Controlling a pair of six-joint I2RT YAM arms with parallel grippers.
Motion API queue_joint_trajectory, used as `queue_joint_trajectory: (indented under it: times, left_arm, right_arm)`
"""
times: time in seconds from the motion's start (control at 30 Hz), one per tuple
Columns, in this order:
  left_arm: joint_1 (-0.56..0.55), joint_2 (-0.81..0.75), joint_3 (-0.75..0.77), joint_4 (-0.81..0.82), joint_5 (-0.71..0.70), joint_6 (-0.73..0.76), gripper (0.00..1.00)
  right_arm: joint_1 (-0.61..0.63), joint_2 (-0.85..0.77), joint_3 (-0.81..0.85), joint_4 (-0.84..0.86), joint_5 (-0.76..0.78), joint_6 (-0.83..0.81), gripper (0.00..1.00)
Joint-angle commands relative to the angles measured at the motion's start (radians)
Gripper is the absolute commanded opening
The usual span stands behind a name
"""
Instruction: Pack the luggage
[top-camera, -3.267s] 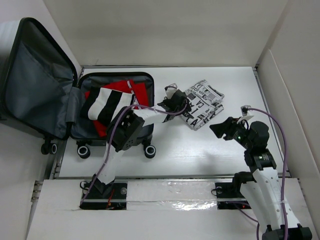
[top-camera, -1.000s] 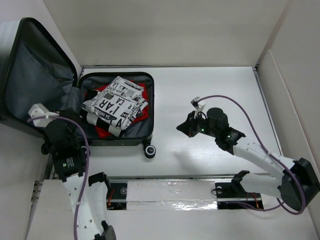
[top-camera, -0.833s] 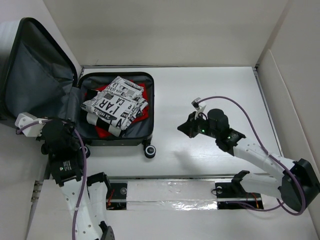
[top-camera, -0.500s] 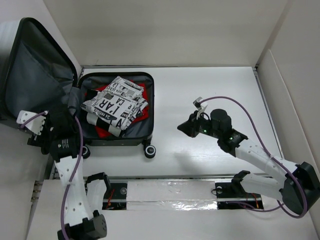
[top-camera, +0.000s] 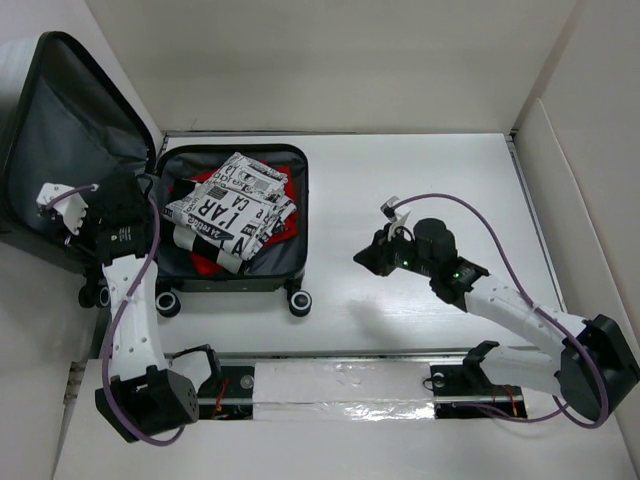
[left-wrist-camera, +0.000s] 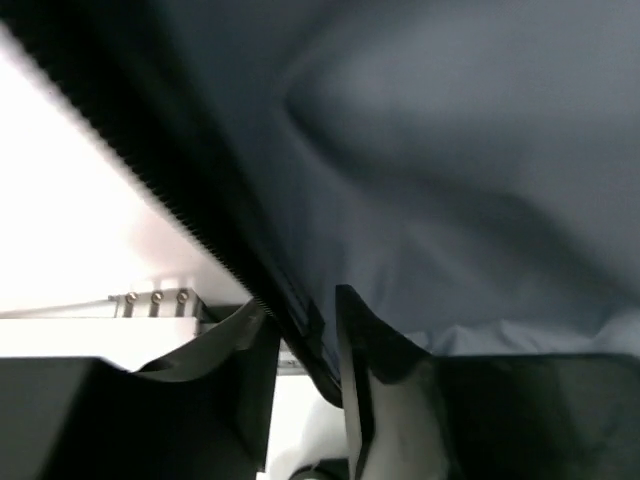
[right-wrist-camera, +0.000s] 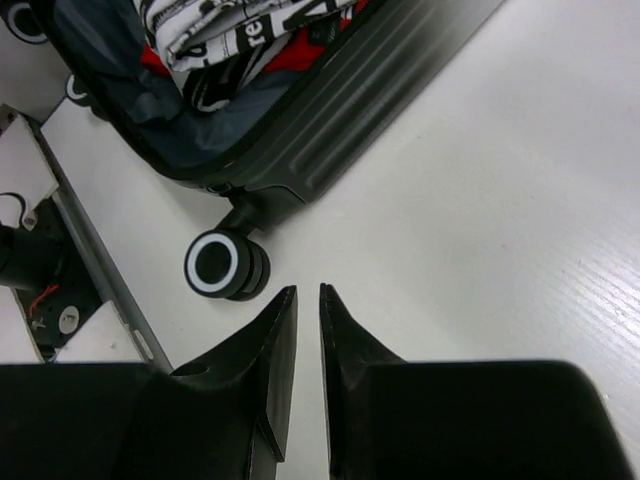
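The left arm rose from its base, at the near side of the luggage (top-camera: 252, 276), up to the open lid (top-camera: 70, 125). Its wrist was turned towards the lid's grey lining. The left pincer (left-wrist-camera: 300, 303) was closed on the lid's black rim, one finger on either side of it.

The right arm stretched low across the counter (top-camera: 440, 180) from its base towards the luggage. The right pincer (right-wrist-camera: 307, 296) hung over bare counter near the luggage's right wheel (right-wrist-camera: 223, 265). Its fingers were drawn almost together, with nothing between them.

The luggage lay open at the left end of the counter. The lid stood tilted up to the left of the base. Inside the base, a newspaper-print cloth (top-camera: 228, 203) lay on top of a striped cloth (top-camera: 186, 241) and a red cloth (top-camera: 281, 181).

Half a second before, the left pincer had already been closed at nearly the same place on the lid's edge. The right arm had hardly shifted. About three seconds before, the newspaper-print cloth had lain on the counter to the right of the luggage.
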Motion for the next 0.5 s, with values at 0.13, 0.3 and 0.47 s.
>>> queue_joint_trajectory:
  times: [0.13, 0.3, 0.47]
  left_arm:
    - [0.004, 0.012, 0.031, 0.051, -0.09, -0.018, 0.04]
    - [-0.075, -0.083, -0.016, 0.157, 0.059, 0.092, 0.0]
    - [-0.442, -0.29, -0.254, 0.521, -0.008, 0.528, 0.0]
  right_arm:
    - [0.004, 0.017, 0.043, -0.039, 0.135, -0.039, 0.21]
    - [-0.007, 0.026, 0.04, -0.03, 0.134, -0.031, 0.21]
    - [-0.007, 0.086, 0.057, -0.023, 0.114, -0.027, 0.21]
